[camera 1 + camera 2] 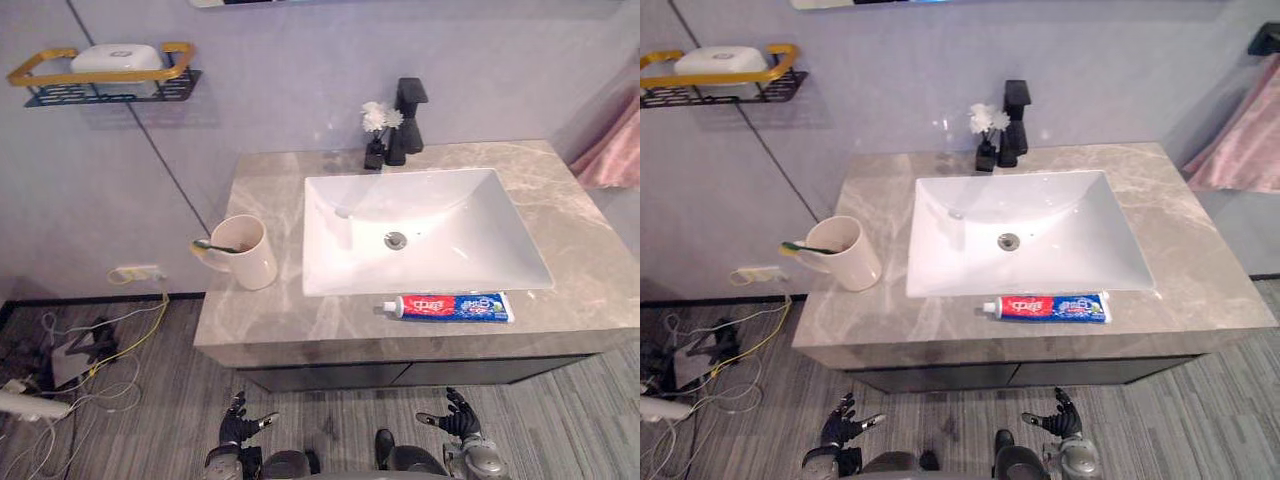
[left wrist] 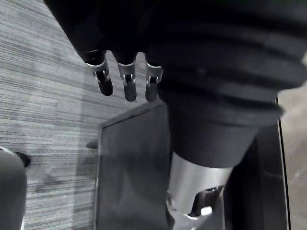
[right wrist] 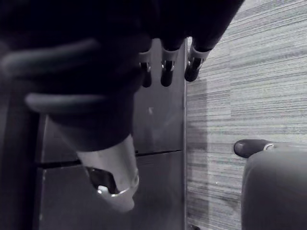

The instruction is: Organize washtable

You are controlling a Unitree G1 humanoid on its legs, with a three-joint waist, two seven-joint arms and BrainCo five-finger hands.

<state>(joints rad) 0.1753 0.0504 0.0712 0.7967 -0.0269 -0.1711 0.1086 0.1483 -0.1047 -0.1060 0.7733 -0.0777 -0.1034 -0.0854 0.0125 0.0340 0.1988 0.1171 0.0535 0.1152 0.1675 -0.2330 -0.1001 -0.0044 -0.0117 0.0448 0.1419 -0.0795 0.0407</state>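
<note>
A red-and-blue toothpaste tube [image 1: 446,307] lies on the marble washtable [image 1: 260,325], along the front rim of the white sink [image 1: 420,230]. A cream cup [image 1: 243,251] stands left of the sink with a green toothbrush [image 1: 214,246] resting in it. Low in front of the cabinet, my left hand [image 1: 237,427] and right hand [image 1: 457,416] hang open with relaxed fingers [image 2: 127,79], holding nothing. Both are well below the tabletop.
A black faucet [image 1: 408,120] and a small black vase of white flowers [image 1: 377,135] stand behind the sink. A gold-and-black wall shelf [image 1: 105,80] holds a white soap dish. A pink towel [image 1: 610,150] hangs at the right. Loose cables [image 1: 90,350] lie on the floor at left.
</note>
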